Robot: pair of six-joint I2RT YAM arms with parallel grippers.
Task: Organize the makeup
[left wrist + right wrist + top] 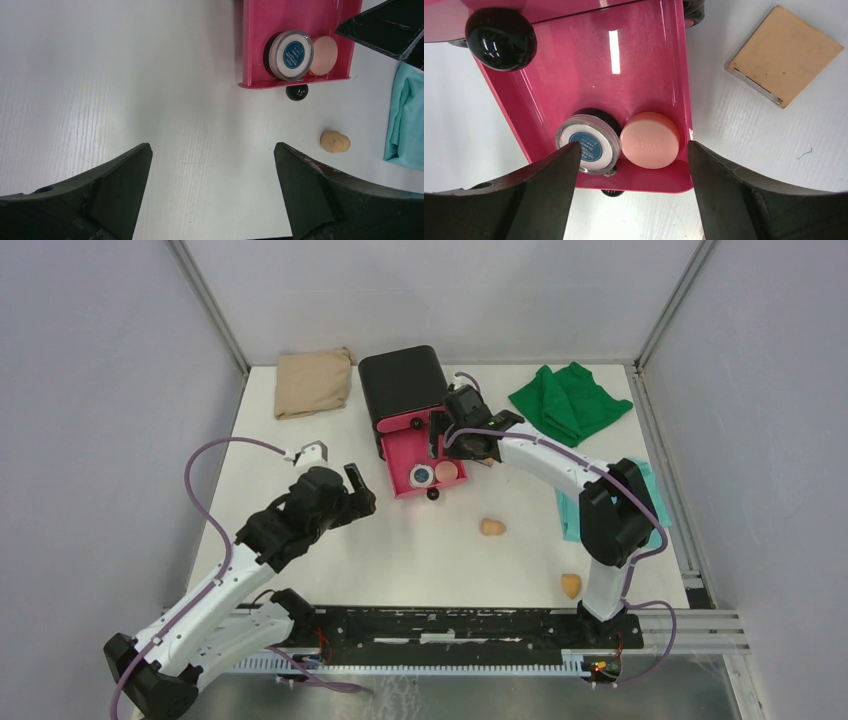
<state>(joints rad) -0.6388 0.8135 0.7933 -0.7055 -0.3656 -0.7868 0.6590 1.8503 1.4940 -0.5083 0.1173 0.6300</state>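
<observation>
A pink drawer [402, 448] stands pulled out of the black box [403, 378]. At its front end lie the round silvery compact [589, 145] with a blue centre and the pink round piece [650, 139], side by side. My right gripper [633, 150] hovers over them, open, with nothing between its fingers. The tan square pad [785, 55] lies on the table beside the drawer. Two tan egg-shaped sponges [492, 527] [571, 586] lie on the table nearer the arms. My left gripper [212, 147] is open and empty over bare table, left of the drawer.
Black round knobs sit on the drawer fronts [501, 37] [297, 92]. A beige cloth [313, 380] lies at the back left and a green cloth [570, 400] at the back right. A teal cloth [407, 120] lies under the right arm.
</observation>
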